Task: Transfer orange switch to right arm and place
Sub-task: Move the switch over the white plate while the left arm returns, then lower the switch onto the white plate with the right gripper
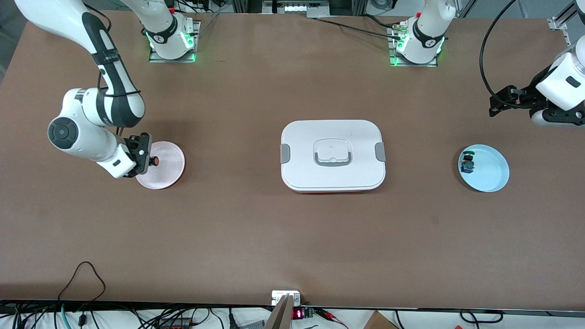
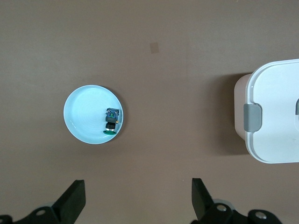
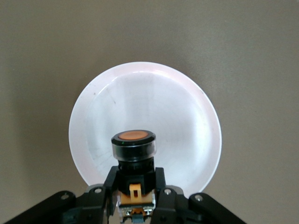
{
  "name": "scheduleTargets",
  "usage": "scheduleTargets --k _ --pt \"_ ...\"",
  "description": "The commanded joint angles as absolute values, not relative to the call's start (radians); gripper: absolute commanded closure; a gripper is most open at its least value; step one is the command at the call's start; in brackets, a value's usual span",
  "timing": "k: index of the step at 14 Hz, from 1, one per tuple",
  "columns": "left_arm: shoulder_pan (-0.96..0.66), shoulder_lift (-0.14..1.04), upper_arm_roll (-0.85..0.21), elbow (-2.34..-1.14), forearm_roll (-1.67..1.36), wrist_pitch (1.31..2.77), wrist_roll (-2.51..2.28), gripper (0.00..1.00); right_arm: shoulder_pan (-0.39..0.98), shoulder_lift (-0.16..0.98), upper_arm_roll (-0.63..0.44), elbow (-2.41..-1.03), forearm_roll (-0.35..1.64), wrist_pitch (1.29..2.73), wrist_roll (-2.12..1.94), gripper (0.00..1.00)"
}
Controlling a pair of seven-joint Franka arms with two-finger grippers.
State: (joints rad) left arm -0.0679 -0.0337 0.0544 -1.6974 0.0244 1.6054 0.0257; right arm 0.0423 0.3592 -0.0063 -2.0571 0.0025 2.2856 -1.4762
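A brown table (image 1: 292,237) is shown with two white arms reaching over it. At its middle, well apart from both grippers, a white lidded box (image 1: 332,155) lies; nothing is seen blocking either arm. Directly below the right gripper (image 1: 147,161), toward the right arm's end of the table, a pale pink plate (image 1: 167,171) sits. Near the left gripper (image 1: 502,101), a light blue dish (image 1: 491,176) holds a green-capped switch (image 1: 467,163).

The orange switch (image 3: 134,154) is clamped by its body between the right gripper's fingers, cap outward, over the pink plate. The left gripper hangs with jaws wide apart, holding nothing, and is judged to be waiting. The handover appears done; placing is in hand. Next, lowering onto the plate and release would be called for.
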Motion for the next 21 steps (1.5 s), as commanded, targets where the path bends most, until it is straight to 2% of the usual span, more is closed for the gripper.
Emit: scheduleTargets --k 1,8,21 --pt "-0.084 -0.018 0.072 -1.669 0.008 1.601 0.025 0.0 0.06 0.368 0.0 -2.091 0.003 2.344 -1.494 0.99" --pt "-0.084 -0.02 0.071 -1.667 0.011 1.601 0.025 0.0 0.078 0.408 -0.002 -2.123 -0.005 2.427 -1.505 0.99" --pt "-0.084 -0.02 0.071 -1.667 0.011 1.594 0.029 0.0 0.064 0.423 -0.018 -2.132 -0.012 2.451 -1.552 0.98"
